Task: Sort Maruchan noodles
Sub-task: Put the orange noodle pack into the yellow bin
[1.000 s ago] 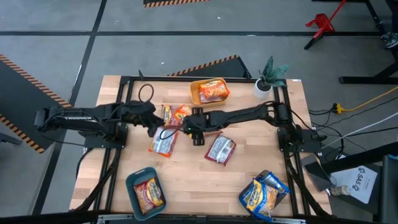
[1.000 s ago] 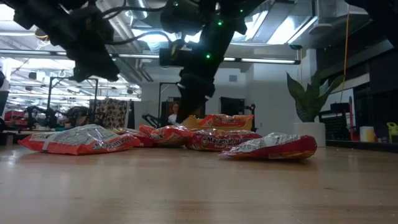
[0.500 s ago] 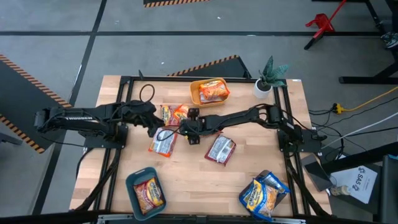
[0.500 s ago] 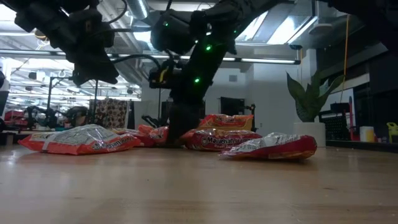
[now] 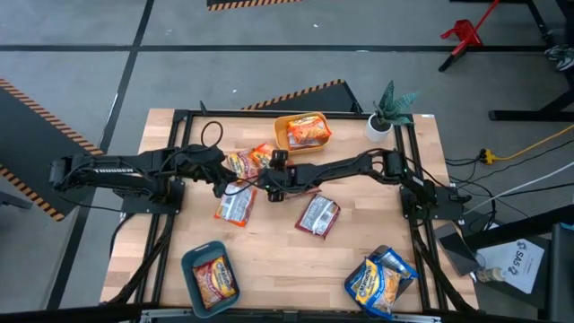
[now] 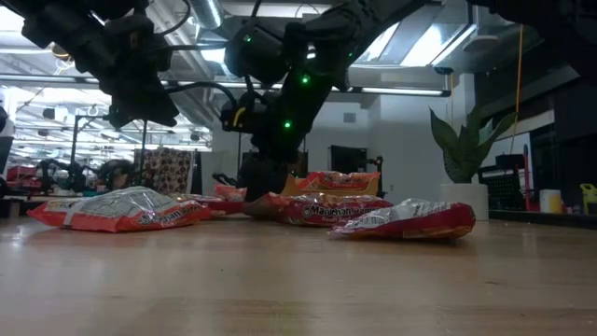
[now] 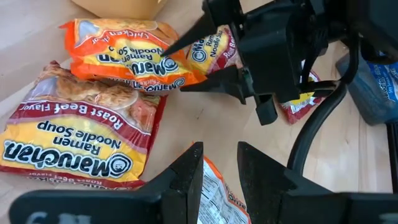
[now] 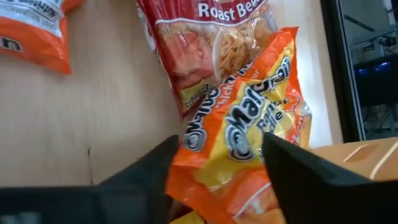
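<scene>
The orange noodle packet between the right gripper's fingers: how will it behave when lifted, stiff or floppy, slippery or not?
The orange packet looks crinkled and bent between the right gripper fingers, so its wrapper will probably flex, though the block inside may stay stiff. Its glossy film could slip. It is likely light.

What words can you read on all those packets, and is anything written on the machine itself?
"Maruchan Ramen Noodle Soup", "Roast Beef Flavor": red packet, left wrist view.
"Maruchan Ramen Noodle Soup": orange packet lying partly on it; its flavor line reads "Chicken Flavor".
"Roast Bee...": the red packet again, right wrist view.
"Maruchan": packet on the table, low view.
"TROSSEN": left arm, high view, barely legible.
Small print on the packet by the left hand: unreadable.
</scene>
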Available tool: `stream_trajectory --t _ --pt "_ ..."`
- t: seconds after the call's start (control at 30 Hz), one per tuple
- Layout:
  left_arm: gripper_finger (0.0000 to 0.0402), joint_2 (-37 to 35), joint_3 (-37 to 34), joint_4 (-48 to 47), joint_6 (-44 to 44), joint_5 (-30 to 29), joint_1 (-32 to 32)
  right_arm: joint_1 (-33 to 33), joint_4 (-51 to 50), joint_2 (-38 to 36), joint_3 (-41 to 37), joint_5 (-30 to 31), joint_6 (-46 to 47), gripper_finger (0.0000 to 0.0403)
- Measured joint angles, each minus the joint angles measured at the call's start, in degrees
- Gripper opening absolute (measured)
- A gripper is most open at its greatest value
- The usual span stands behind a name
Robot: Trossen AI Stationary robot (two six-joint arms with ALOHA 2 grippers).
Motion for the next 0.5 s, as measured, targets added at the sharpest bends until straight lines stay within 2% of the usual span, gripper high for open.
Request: stream_trajectory --t 0.2,0.3,0.37,0.5 --pt "0.0094 0.0 0.0 0.0 0.0 0.0 0.0 0.1 -2.2 0.0 0.1 -1.5 3.4 0.0079" --pt "0.0094 0.0 0.0 0.0 0.0 -0.1 0.0 0.1 -5.6 0.0 1.8 -4.2 6.5 0.0021" --pt "0.0094 0.0 0.0 0.0 0.0 -0.1 0.0 0.1 -7.2 0.0 3.4 -7.1 7.9 0.0007" --pt "0.0094 0.0 0.0 0.0 0.3 -0.1 0.0 0.1 -11.2 0.0 7.9 -10.5 11.4 0.0005"
